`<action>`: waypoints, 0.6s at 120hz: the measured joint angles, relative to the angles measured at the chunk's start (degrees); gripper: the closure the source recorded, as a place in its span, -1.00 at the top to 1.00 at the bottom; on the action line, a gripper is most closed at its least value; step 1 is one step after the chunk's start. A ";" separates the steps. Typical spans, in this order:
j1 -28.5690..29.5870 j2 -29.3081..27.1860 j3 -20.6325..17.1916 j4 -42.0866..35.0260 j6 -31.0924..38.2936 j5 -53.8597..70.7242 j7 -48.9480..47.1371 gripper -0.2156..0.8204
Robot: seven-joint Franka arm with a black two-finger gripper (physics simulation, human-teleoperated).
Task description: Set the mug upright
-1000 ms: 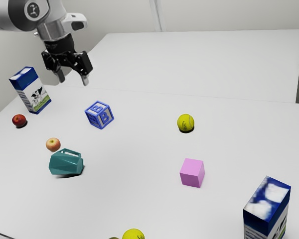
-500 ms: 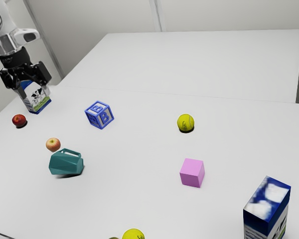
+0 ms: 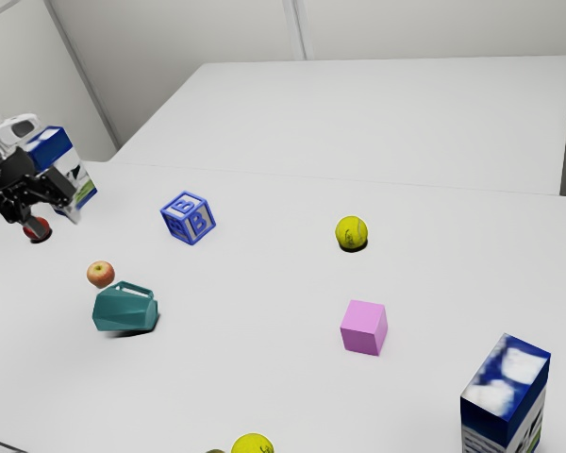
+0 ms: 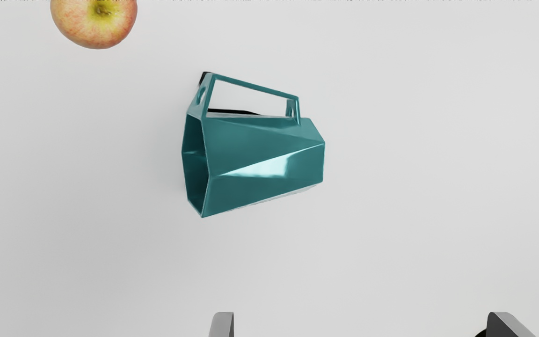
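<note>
Jaws spread wide, my gripper (image 3: pixel 56 222) is well apart from the mug (image 3: pixel 124 310), at about 11 o'clock from it in the exterior view. The teal mug lies on its side on the table (image 3: pixel 255 283) — mouth (image 4: pixel 195 180) toward 9 o'clock there, handle (image 4: pixel 256 86) toward 12. In my wrist view it lies beyond the tips of my fingers (image 4: pixel 222 326), more in line with one than the other.

Taking the mug as the centre of a clock in the exterior view, the pale apple (image 3: pixel 101 275) is near it at 11. The red fruit (image 3: pixel 43 225) is between 10 and 11, partly hidden behind my gripper, and a milk carton (image 3: pixel 79 177) stands farther off at 11. The letter block (image 3: pixel 188 218) is at 1, a tennis ball (image 3: pixel 351 232) between 2 and 3, the pink cube (image 3: pixel 363 328) at 3. Another carton (image 3: pixel 505 392) stands between 3 and 4 — and a second ball (image 3: pixel 253 444) is between 4 and 5.
</note>
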 joint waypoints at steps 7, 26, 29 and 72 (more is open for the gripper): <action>0.74 0.05 0.31 -1.66 1.60 -1.14 1.89 0.55; 2.21 0.25 0.81 -4.05 4.47 -2.92 6.39 0.55; 2.40 0.29 0.82 -4.62 4.92 -3.08 7.02 0.55; 4.26 2.46 2.82 -12.02 10.94 -7.99 15.54 0.55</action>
